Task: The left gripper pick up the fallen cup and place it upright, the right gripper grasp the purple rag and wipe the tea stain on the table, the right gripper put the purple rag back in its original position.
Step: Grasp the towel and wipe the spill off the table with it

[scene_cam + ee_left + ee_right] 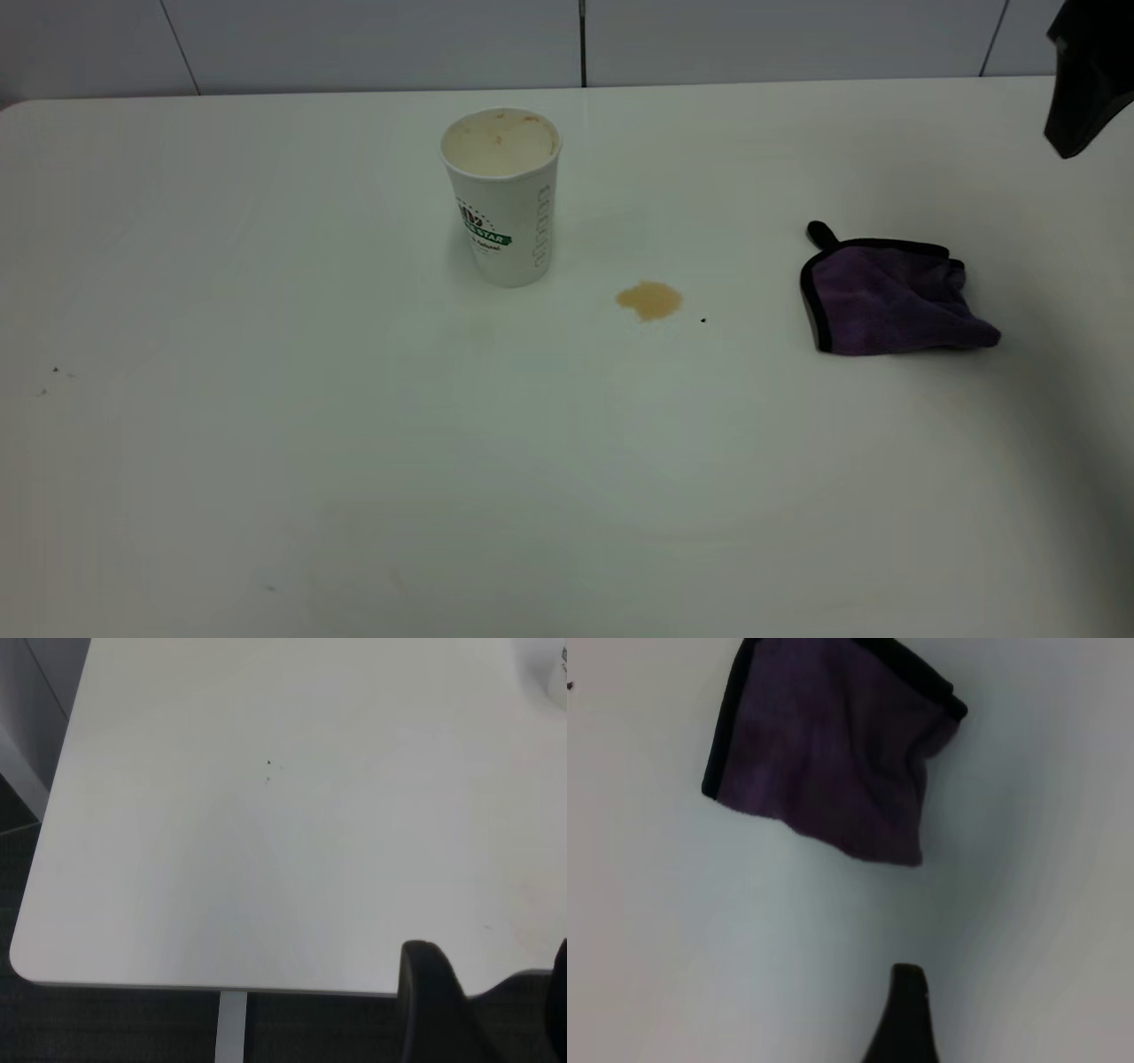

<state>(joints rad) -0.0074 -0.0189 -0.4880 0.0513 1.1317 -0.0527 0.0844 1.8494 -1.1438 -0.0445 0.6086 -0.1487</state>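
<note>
- White tabletop (266, 461) fills my exterior view, with pale wall panels behind its far edge.
- On my feed the cup (502, 197) stands upright toward the far middle, mouth up, its lining stained brownish and the green lettering facing the camera.
- Near the cup, on its right and a little closer to the camera, I see the tea stain (649, 300), a light-brown blot (a tiny black speck (703, 320) sits just beside it on the right).
- Further right lies the purple rag (890, 299), crumpled flat on the tabletop, its black loop tab pointing toward the far edge; it is well apart from the stain.
- My right end effector (1085, 84) hangs at the upper right corner of the exterior view, above the tabletop and clear of the rag; only one dark finger (904, 1019) shows in its wrist view, so I cannot tell how far open it is, and it touches nothing.
- My left end effector (483, 1014) is out of the exterior view; its wrist camera shows dark finger shapes over a bare corner of the tabletop, holding nothing (gap not readable).
</note>
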